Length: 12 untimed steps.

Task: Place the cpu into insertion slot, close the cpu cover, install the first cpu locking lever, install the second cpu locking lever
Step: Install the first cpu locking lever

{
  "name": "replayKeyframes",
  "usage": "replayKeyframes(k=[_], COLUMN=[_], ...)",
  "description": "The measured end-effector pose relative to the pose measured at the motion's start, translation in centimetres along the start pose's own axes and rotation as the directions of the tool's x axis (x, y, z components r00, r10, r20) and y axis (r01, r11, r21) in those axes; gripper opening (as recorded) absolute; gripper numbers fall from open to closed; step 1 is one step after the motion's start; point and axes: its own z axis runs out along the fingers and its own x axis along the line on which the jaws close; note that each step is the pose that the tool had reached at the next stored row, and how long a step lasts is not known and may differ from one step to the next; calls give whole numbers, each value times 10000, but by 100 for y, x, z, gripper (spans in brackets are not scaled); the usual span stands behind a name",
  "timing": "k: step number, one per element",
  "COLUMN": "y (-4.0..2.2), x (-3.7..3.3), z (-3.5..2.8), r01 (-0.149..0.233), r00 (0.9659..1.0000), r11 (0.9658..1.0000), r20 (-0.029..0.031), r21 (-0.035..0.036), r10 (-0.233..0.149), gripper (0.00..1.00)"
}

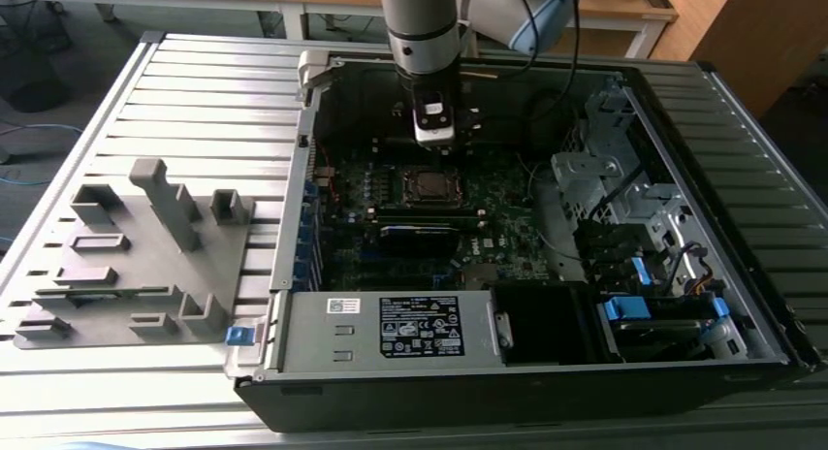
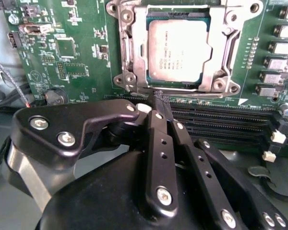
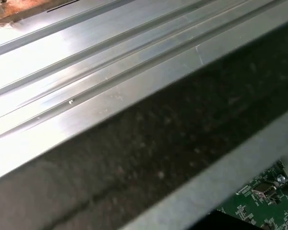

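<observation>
The cpu (image 1: 428, 185), in the exterior view, lying in its socket (image 1: 403, 200) on the motherboard (image 1: 511, 217) inside the open case (image 1: 724, 314) on the slatted table (image 1: 194, 91), directly under the claw (image 1: 437, 147), with the case walls well apart all round. In the second wrist view, seated flat under the lowered cpu cover (image 2: 134, 57), straight ahead of the claw's closed tips, pinched together at the socket's near edge beside the memory slots (image 2: 221, 122), seemingly on nothing, though hard to tell. In the first wrist view, table slats, the case's dark wall and a corner of the motherboard.
</observation>
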Motion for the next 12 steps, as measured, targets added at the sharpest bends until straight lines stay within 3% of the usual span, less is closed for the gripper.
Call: replayKeyframes(k=[8, 12], y=[12, 13], x=[-32, -35], z=[-146, -157], r01=[-25, -26], r00=[10000, 10000], r11=[10000, 10000], r20=[-52, -53], r21=[-91, -96], r10=[24, 25], gripper=[11, 11])
